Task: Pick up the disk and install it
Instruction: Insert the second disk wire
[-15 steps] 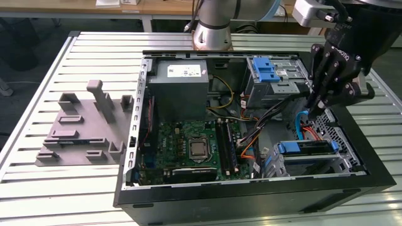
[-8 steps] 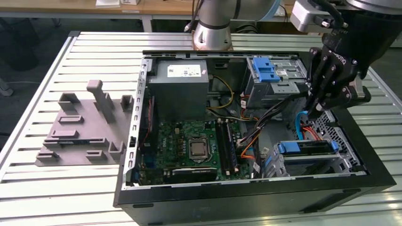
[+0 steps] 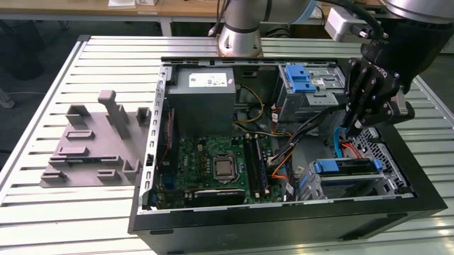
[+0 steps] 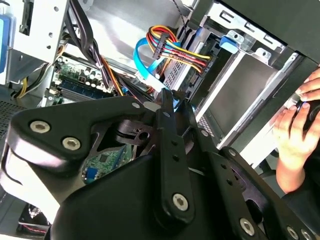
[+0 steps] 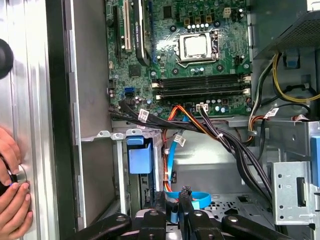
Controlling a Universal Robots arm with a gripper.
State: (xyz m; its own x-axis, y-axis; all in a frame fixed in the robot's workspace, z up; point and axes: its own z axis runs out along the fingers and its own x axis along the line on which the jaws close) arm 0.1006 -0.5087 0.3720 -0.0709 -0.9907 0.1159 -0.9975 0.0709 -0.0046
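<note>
The disk (image 3: 345,167) sits slotted in the drive cage at the case's front corner, on the exterior view's right, with mostly its blue carrier edge showing. That blue edge also appears in the first wrist view (image 5: 139,159) and the second wrist view (image 4: 229,42). My black gripper (image 3: 352,127) hangs just above and behind the cage, inside the open computer case (image 3: 145,159). Its fingers (image 4: 167,107) are slightly open with nothing held. In the first wrist view the gripper (image 5: 175,201) is close to a blue flat cable (image 5: 197,200) on the case floor.
A grey fixture with upright posts (image 3: 95,141) stands on the slatted table at the exterior view's left. Bundled cables (image 3: 305,125) cross the case beside the gripper. Motherboard (image 3: 220,164) and power supply (image 3: 202,98) fill the rest. A person's hand (image 5: 12,192) rests outside the case wall.
</note>
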